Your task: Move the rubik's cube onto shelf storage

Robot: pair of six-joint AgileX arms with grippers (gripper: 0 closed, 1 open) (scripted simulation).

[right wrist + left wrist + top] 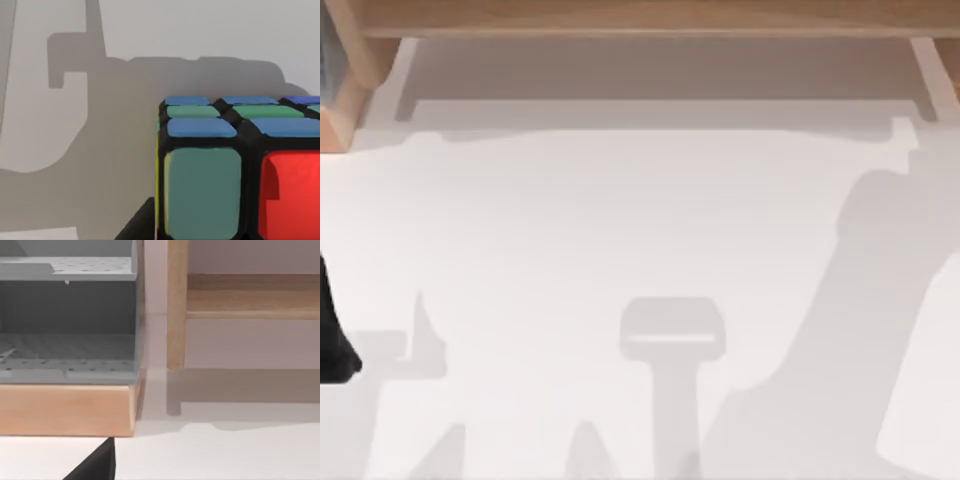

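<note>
Right wrist view: rubik's cube (235,175) close up

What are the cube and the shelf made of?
The cube looks like plastic: smooth coloured tiles, blue, green and red, set in a black frame. The shelf looks like light wood with a matt finish: pale brown boards with faint grain. It is a rendered scene, so both are guesses from looks.

I count one rubik's cube (240,170), one shelf storage (650,18), and one grey perforated rack (67,320) at nine o'clock.
</note>
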